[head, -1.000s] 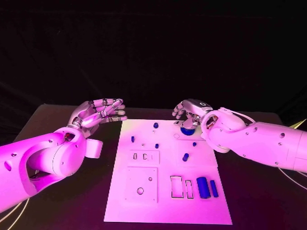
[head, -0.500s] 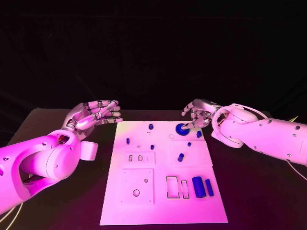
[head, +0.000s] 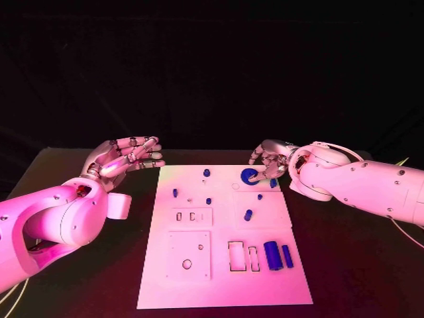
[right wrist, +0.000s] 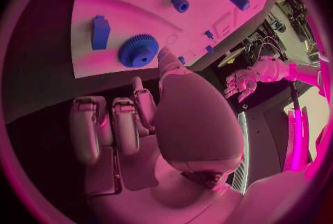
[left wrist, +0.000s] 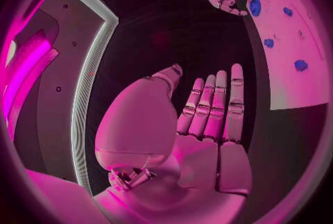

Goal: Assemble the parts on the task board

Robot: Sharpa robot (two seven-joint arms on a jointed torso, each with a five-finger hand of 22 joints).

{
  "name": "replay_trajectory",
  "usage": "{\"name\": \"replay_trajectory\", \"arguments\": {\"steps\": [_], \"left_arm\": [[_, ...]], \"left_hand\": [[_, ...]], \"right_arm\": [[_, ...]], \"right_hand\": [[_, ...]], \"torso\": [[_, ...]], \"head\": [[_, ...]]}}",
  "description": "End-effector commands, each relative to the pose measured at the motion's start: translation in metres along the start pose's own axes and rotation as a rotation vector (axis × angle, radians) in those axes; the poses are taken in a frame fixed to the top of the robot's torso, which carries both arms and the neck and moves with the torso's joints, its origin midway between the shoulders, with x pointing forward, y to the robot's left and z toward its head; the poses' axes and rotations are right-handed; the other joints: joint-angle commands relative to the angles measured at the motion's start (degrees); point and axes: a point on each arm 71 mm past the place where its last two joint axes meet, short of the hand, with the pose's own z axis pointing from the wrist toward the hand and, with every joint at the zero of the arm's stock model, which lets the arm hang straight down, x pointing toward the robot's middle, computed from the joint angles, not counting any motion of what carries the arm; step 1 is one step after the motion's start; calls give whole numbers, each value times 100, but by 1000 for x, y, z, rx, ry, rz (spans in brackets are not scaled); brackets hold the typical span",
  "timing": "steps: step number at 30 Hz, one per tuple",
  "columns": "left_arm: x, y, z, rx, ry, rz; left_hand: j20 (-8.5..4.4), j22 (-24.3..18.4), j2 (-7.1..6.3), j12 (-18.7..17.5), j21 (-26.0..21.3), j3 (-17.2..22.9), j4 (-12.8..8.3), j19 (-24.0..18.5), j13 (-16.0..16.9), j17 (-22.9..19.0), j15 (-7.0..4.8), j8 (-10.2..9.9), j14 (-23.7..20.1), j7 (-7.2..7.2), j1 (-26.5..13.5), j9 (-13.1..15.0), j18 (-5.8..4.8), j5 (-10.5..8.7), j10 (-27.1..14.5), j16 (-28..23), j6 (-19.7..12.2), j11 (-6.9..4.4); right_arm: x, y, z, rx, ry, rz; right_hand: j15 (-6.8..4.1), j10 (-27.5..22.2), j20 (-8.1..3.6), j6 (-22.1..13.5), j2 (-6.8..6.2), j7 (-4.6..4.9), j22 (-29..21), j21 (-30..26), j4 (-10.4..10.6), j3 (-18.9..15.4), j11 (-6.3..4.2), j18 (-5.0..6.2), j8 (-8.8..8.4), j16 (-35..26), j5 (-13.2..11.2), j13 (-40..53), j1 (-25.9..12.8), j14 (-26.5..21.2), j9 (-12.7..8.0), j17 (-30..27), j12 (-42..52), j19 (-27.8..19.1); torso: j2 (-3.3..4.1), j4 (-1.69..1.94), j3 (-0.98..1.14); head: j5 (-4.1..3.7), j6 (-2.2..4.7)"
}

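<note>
The white task board (head: 222, 281) lies in the middle of the black table. A blue gear (head: 249, 175) sits flat near the board's far right corner. My right hand (head: 271, 162) hovers just right of it, holding nothing. In the right wrist view the thumb tip (right wrist: 163, 56) is at the rim of the gear (right wrist: 139, 50), with the other fingers (right wrist: 104, 124) drawn back from it. My left hand (head: 126, 156) floats off the board's far left corner with its fingers (left wrist: 215, 101) straight, apart and empty. Small blue pegs (head: 207, 172) stand on the board's far half.
Two blue bars (head: 272, 255) lie beside rectangular slots (head: 237, 256) at the board's near right. A blue block (right wrist: 100, 32) sits close to the gear. Square plates with holes (head: 190, 250) fill the near left. Bare black table (head: 365, 265) flanks the board.
My right hand has drawn back to the right off the gear, which now lies uncovered on the board. The camera has shifted a little. My left hand has hardly moved.
</note>
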Motion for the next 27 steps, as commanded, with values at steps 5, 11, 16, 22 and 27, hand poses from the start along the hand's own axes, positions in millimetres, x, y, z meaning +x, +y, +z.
{"name": "replay_trajectory", "arguments": {"steps": [5,11,16,22,27], "left_arm": [[2,-1,0,9,16,-11],[2,-1,0,8,16,-12],[2,-1,0,8,15,-11],[1,-1,0,8,13,-10],[1,-1,1,7,13,-10]], "left_hand": [[-19,9,24,-3,18,-24,12,41,0,7,-15,18,-17,214,29,0,73,-19,-19,38,-35,-33],[-21,12,25,-5,24,-23,7,45,-1,9,-15,16,-21,217,38,-1,72,-18,-24,45,-39,-31],[-21,12,25,-5,24,-23,7,45,-1,9,-15,16,-21,217,38,-1,72,-18,-24,45,-39,-31],[-21,12,25,-5,24,-23,7,45,-1,9,-15,16,-21,217,38,-1,72,-18,-24,45,-39,-31],[-21,12,25,-5,24,-23,7,45,-1,9,-15,16,-21,217,38,-1,72,-18,-24,45,-39,-31]], "right_arm": [[4,1,0,-3,18,-41],[7,2,1,-2,27,-47],[8,0,2,3,28,-48],[10,1,3,5,38,-46],[12,0,3,11,41,-42]], "right_hand": [[52,155,47,101,104,-16,1189,96,0,90,-15,-132,67,56,-18,277,9,537,28,1208,171,446],[41,330,40,195,159,-39,1325,208,-24,168,-33,-167,135,118,-26,526,40,573,58,1384,400,505],[40,331,39,201,180,-41,1339,219,-32,194,-35,-170,141,126,-26,534,55,578,60,1408,407,511],[38,357,38,219,208,-45,1374,248,-45,230,-38,-179,153,135,-27,573,78,583,65,1435,441,527],[38,348,38,219,209,-45,1374,248,-46,233,-38,-179,154,137,-27,563,79,585,65,1443,431,527]], "torso": [[-8,-2,-4],[-5,-10,4],[-3,-4,7],[-5,-6,8],[0,-8,15]], "head": [[1,-15],[18,-23],[13,-15],[20,-26],[29,-28]]}}
